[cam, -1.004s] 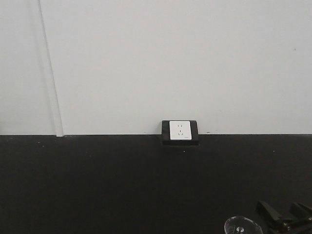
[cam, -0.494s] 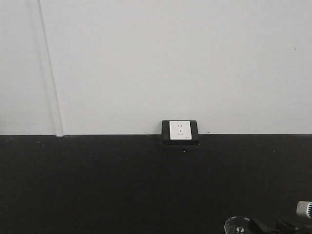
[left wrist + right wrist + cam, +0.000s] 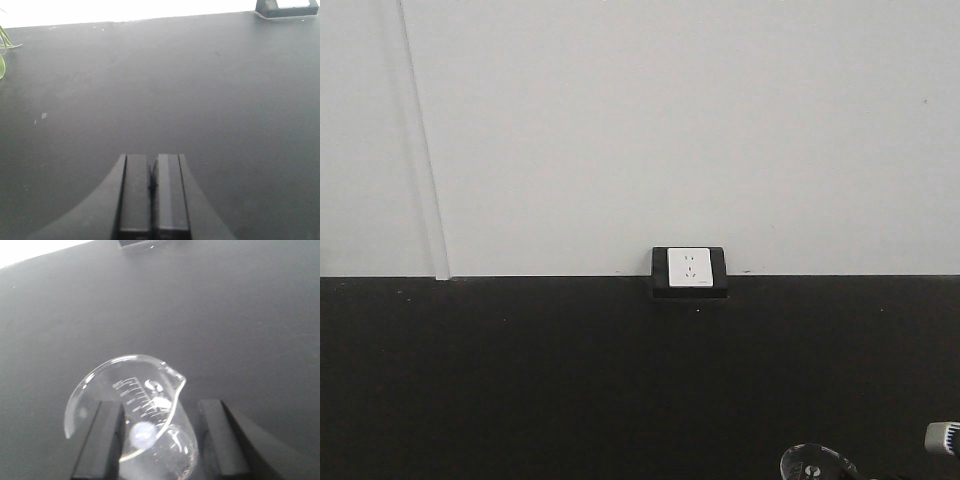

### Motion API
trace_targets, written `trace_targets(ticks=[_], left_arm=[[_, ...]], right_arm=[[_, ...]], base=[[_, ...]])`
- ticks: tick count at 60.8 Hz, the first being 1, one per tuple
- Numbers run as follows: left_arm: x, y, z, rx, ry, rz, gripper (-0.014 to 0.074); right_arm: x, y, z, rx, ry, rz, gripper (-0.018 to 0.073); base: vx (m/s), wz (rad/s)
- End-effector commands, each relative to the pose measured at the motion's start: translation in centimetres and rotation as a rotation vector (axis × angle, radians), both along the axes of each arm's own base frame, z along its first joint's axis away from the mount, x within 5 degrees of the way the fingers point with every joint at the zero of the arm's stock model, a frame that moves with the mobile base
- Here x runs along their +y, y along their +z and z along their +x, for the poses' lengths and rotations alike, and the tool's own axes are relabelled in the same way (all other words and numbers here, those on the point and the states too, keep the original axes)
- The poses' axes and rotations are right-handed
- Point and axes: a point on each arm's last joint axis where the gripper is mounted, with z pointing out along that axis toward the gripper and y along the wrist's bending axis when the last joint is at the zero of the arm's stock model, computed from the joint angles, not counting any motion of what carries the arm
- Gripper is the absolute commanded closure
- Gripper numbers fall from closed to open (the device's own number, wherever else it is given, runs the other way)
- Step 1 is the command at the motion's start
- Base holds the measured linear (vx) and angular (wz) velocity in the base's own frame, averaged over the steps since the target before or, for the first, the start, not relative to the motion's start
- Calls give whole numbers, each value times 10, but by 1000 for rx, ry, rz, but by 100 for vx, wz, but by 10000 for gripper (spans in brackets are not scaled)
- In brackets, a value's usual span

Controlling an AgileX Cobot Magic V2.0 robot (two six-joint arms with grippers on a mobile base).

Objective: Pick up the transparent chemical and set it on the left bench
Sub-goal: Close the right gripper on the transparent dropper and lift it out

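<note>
The right gripper (image 3: 159,405) stands about half open, its two black fingers (image 3: 102,435) on either side of the transparent beaker (image 3: 131,390); I can't tell if either one touches the glass. The beaker is clear, with printed graduations and a pouring spout, and sits upright on the black bench (image 3: 240,315). The wrist points at it at a slant from the side. The left gripper (image 3: 152,160) is pressed closed on nothing, hovering low over bare bench.

The beaker (image 3: 135,415) is gleaming as smooth, glossy clear glass, the bench (image 3: 175,75) is looking matt and faintly speckled, the wall (image 3: 670,120) is showing matt white, and the socket (image 3: 688,268) is looking like smooth plastic.
</note>
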Motion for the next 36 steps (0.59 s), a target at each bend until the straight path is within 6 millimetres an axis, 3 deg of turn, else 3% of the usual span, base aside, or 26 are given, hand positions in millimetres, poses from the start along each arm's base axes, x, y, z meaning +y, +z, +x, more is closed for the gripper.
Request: trace_targets(ticks=[1, 12, 28, 36], left_arm=[[0, 3, -1, -81, -1, -14, 600], [0, 3, -1, -81, -1, -14, 600], [0, 3, -1, -81, -1, -14, 600], [0, 3, -1, -81, -1, -14, 600]], right_arm=[[4, 17, 6, -98, 30, 34, 210], [4, 17, 6, -95, 29, 42, 321], [4, 17, 7, -103, 32, 40, 566], [5, 18, 7, -122, 46, 27, 568]], base=[[0, 0], [0, 0], [0, 0], [0, 0]])
